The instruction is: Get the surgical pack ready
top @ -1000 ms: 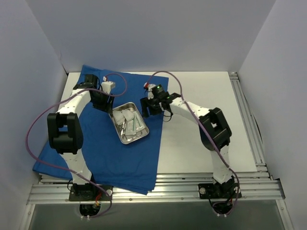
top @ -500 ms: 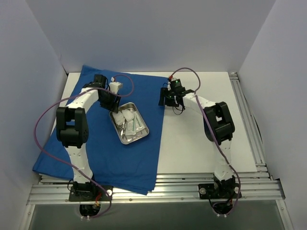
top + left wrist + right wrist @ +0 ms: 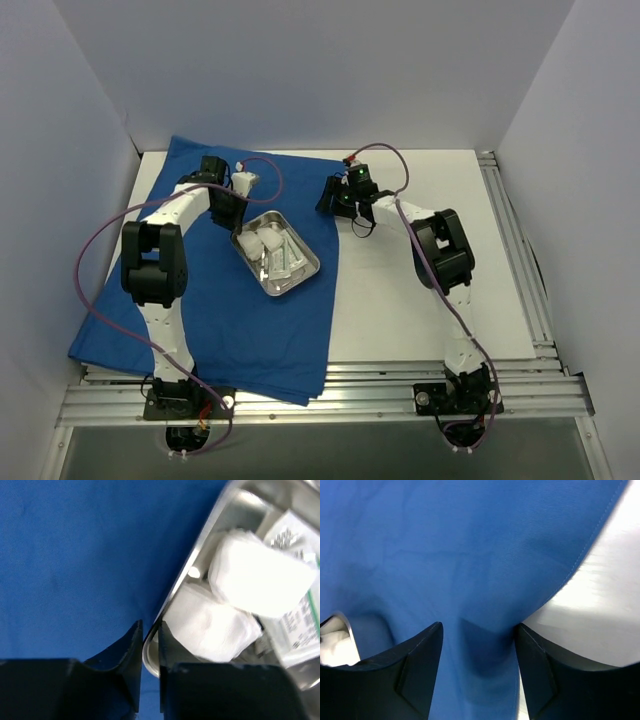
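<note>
Left wrist view: we see the left gripper (image 3: 150,631) pinching the steel tray (image 3: 202,545) by its rim, lower centre. The right gripper (image 3: 477,675) hangs spread above the blue cloth (image 3: 470,555).

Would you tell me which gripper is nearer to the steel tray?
Left. The left gripper has its fingers pinching the rim of the steel tray; the right gripper hovers open over the edge of the blue cloth, apart from the tray.

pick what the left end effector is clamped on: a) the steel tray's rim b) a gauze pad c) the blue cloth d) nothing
a: the left end effector has one finger outside and one inside the corner rim of the steel tray, closed on it.
</note>
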Controlling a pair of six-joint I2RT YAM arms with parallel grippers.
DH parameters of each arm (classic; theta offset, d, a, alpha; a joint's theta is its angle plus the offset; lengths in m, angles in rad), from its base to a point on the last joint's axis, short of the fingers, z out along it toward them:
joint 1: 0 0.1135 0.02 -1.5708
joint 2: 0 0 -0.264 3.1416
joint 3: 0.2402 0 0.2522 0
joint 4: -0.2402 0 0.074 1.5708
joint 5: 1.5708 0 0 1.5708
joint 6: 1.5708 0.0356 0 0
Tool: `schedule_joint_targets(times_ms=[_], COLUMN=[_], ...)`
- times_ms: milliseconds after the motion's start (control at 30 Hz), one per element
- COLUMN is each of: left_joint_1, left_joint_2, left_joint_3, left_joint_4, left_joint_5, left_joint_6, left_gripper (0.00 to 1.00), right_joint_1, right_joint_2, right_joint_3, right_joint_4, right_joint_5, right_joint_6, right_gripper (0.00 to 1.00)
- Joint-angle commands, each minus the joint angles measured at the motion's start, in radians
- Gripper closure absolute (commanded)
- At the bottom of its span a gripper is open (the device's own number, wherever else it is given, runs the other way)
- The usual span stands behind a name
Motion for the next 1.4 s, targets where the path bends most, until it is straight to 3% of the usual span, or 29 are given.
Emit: schedule_joint_targets(times_ms=[0,100,133,200,233,333,567,833,1067,1200,1267,1300,1367], left_joint_1=[0.003,0.012,0.016,0.039,0.050,0.088,0.122,0.217,0.208,0.141,0.078,0.061,0.024], left_joint_2=[-0.001,-0.021,-0.027,-0.047,-0.056,-0.096,-0.200,-0.275,-0.282,-0.239,-0.223,-0.220,-0.217], left_joint_3=[0.025,0.013,0.010,-0.004,-0.012,-0.053,-0.150,-0.224,-0.221,-0.218,-0.227,-0.236,-0.242], left_joint_4=[0.018,0.010,0.009,0.006,0.006,0.015,0.016,0.026,-0.008,-0.025,-0.020,-0.014,-0.010], left_joint_5=[-0.052,-0.079,-0.086,-0.089,-0.081,-0.052,-0.020,0.025,0.170,0.201,0.207,0.210,0.206], left_joint_6=[-0.027,-0.048,-0.067,-0.091,-0.111,-0.134,-0.145,-0.220,-0.274,-0.285,-0.300,-0.306,-0.315], left_gripper=[0.83,0.91,0.94,0.98,0.98,0.98,0.98,0.98,0.98,0.98,0.98,0.98,0.98], right_joint_1=[0.019,0.018,0.018,0.018,0.018,0.007,-0.074,-0.247,-0.358,-0.384,-0.389,-0.390,-0.390], right_joint_2=[0.044,0.041,0.041,0.036,0.035,0.007,-0.108,-0.338,-0.589,-0.695,-0.752,-0.775,-0.855], right_joint_3=[-0.042,-0.061,-0.064,-0.072,-0.073,-0.098,-0.274,-0.628,-0.916,-1.027,-1.047,-1.050,-1.046], right_joint_4=[0.035,0.074,0.082,0.108,0.114,0.125,0.207,0.295,0.278,0.255,0.212,0.189,0.098], right_joint_5=[-0.042,-0.040,-0.040,-0.044,-0.037,-0.005,0.076,0.177,0.234,0.257,0.260,0.268,0.333], right_joint_6=[0.083,0.113,0.122,0.140,0.143,0.146,0.191,0.214,0.194,0.200,0.189,0.180,0.148], right_gripper=[0.46,0.57,0.67,0.77,0.86,1.00,1.00,1.00,1.00,1.00,0.91,0.70,0.55])
